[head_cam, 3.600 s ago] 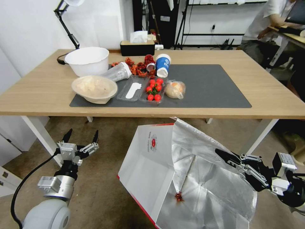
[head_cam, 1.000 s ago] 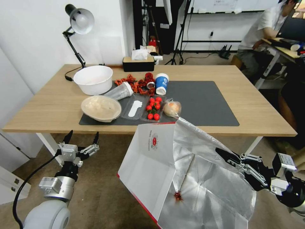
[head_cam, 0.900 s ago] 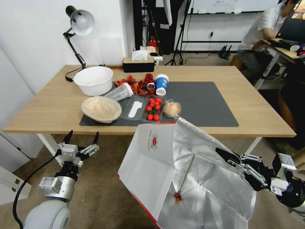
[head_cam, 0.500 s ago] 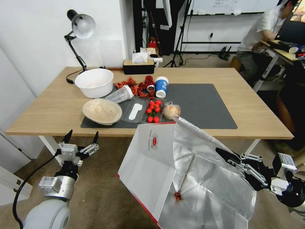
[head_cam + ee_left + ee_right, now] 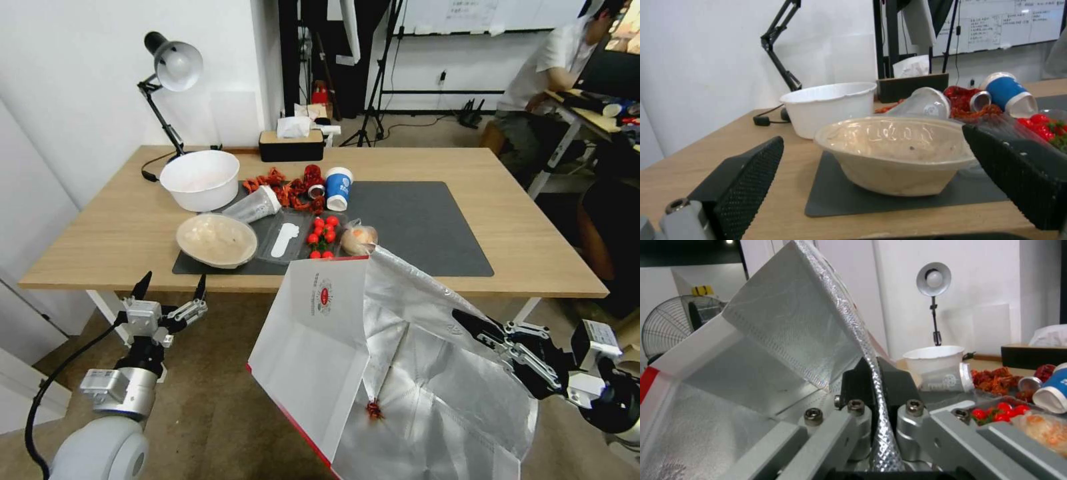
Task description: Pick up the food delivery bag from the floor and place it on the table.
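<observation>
Bag (image 5: pixel 313 347): foil rim pinched in right gripper (image 5: pixel 467 322), held off floor (image 5: pixel 213 400) before table (image 5: pixel 533 227) front edge for placing; left gripper (image 5: pixel 170 288) spread, empty.

White, foil-lined food delivery bag (image 5: pixel 313 347) hangs open, tilted, before the table (image 5: pixel 533 233).

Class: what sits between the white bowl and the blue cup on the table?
In the head view, between the white bowl and blue cup: a toppled clear cup and red scraps.
</observation>
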You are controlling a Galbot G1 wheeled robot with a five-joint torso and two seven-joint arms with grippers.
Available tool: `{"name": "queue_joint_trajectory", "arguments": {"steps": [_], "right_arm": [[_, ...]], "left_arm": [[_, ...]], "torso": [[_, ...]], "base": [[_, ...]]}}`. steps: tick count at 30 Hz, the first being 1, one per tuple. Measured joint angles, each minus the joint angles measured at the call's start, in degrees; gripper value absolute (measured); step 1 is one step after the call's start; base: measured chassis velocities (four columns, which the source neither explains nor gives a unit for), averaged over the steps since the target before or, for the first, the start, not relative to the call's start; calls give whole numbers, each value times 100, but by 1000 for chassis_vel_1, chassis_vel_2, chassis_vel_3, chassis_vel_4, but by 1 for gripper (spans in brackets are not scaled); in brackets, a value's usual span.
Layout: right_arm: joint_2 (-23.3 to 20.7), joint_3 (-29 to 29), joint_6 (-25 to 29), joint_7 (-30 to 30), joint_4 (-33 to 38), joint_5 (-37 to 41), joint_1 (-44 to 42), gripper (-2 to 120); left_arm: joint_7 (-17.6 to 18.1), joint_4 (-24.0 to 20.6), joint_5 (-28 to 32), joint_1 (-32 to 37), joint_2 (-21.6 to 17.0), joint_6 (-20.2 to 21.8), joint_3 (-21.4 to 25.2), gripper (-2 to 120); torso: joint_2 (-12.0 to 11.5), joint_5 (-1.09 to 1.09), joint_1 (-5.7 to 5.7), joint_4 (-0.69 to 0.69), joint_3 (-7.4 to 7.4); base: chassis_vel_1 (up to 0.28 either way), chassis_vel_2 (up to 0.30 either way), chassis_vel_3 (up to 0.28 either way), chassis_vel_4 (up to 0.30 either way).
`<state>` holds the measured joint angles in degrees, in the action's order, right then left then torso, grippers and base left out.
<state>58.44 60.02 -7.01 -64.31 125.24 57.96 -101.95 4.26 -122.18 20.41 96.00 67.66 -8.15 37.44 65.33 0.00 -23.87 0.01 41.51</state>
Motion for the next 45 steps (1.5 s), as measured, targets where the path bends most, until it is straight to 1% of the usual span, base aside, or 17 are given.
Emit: {"name": "queue_joint_trajectory", "arguments": {"steps": [7,20,28,30,32,33,36,37,40,41,45], "right_arm": [[-41,2,-13,21,-5,14,29,0],[-2,-25,-27,21,24,13,26,0],[-21,-58,-36,99,57,141,63,0],[-20,-119,77,336,130,249,66,0],[-20,-226,304,852,259,404,64,0],[-20,-226,304,852,259,404,64,0],[-59,-417,710,1870,488,569,122,0],[-59,-417,710,1870,488,569,122,0],[-60,-555,1061,2876,745,644,161,0],[-60,-555,1061,2876,745,644,161,0],[33,-639,1366,4325,1165,774,214,0]], "left_arm": [[-6,-1,33,-34,-10,5,-8,100],[-18,55,33,-81,-15,-7,-15,100],[-16,52,29,-65,-6,-9,5,100],[-16,39,20,-51,2,-9,8,100],[-16,29,6,-34,13,-9,9,100],[-16,29,6,-34,13,-9,9,100],[-16,-2,-26,-5,24,-13,6,100],[-16,-2,-26,-5,24,-13,6,100],[-16,-11,-32,-28,-3,-16,-42,100],[-16,-11,-32,-28,-3,-16,-42,100],[-18,47,2,-162,-149,-7,-161,100]], "torso": [[54,0,-21,0,34],[27,0,-9,0,20],[8,0,0,0,9],[4,0,1,0,6],[0,-1,3,0,4],[0,-1,3,0,4],[-5,0,6,0,1],[-5,0,6,0,1],[-9,-2,7,2,-1],[-9,-2,7,2,-1],[-14,-1,9,0,-4]], "base": [[0,0,0,0],[0,0,0,0],[0,0,0,0],[0,0,0,0],[0,0,0,0],[0,0,0,0],[0,0,0,0],[0,0,0,0],[0,0,0,0],[0,0,0,0],[0,0,0,0]]}}
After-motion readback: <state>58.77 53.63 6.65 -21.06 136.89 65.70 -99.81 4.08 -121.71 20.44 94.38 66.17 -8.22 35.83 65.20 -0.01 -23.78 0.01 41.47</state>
